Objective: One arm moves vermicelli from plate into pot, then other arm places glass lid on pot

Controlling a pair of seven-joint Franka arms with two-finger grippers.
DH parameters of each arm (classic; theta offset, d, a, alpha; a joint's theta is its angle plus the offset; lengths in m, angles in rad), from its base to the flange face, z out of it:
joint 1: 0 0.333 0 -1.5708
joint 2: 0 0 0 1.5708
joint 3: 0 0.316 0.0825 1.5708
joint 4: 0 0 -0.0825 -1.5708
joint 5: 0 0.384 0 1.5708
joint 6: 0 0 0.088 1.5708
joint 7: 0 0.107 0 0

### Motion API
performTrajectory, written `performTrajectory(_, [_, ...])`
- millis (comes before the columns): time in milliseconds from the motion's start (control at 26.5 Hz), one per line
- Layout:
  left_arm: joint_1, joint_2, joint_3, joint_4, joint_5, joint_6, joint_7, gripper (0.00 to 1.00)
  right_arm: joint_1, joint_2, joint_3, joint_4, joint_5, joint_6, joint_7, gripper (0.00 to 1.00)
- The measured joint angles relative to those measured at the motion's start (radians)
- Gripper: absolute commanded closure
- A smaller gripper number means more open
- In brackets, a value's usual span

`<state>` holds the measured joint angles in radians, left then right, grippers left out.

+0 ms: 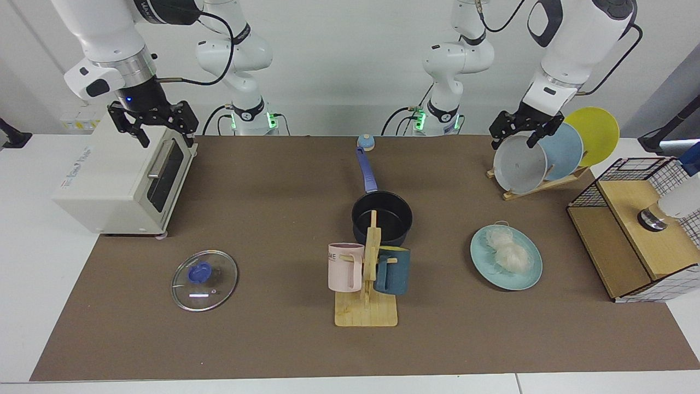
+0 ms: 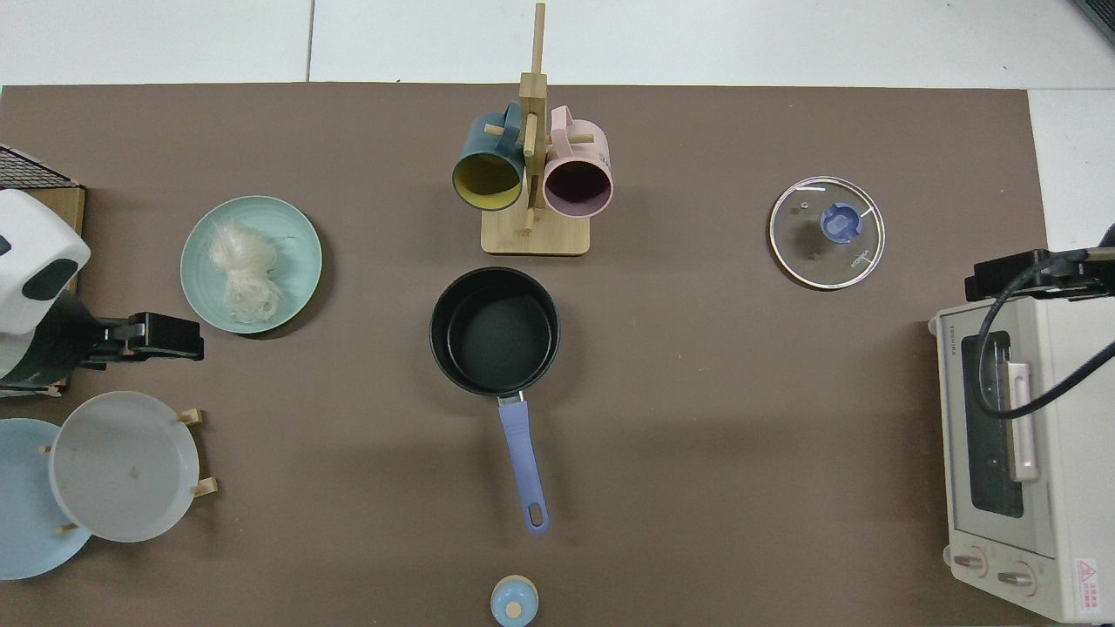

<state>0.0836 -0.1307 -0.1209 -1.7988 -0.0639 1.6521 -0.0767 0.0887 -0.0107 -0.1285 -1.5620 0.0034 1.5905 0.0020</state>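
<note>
Brown matte cloth covers the table, with wide bare stretches along its near edge and between the things on it. At the middle stands the pot, dark and round, its black inside empty, its long blue-purple handle pointing toward the arms. Just beside it, a wooden mug stand holds a pink mug and a dark blue mug. The vermicelli, a whitish tangle of fine strands, lies on the flat teal plate. The glass lid, clear with a metal rim and blue knob, lies flat, well apart from the pot. The left gripper hangs beside the rack of plates, fingers apart and empty. The right gripper hangs above the boxy cream toaster oven, fingers apart, empty.
</note>
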Motion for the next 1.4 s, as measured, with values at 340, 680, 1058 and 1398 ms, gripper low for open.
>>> performTrajectory(340, [0.0, 0.0, 0.0, 0.0, 0.0, 0.0, 0.0, 0.0, 0.0, 0.0, 0.0, -0.001, 0.0, -0.001, 0.012, 0.0])
performTrajectory(680, [0.0, 0.0, 0.0, 0.0, 0.0, 0.0, 0.0, 0.0, 0.0, 0.021, 0.0, -0.011, 0.0, -0.001, 0.012, 0.0])
performTrajectory(1058, [-0.001, 0.0, -0.001, 0.0, 0.0, 0.0, 0.0, 0.0, 0.022, 0.021, 0.001, -0.039, 0.0, -0.001, 0.012, 0.0])
performTrajectory(1398, [-0.001, 0.0, -0.001, 0.001, 0.0, 0.0, 0.0, 0.0, 0.026, 0.03, -0.003, -0.076, 0.016, 0.043, 0.013, 0.0])
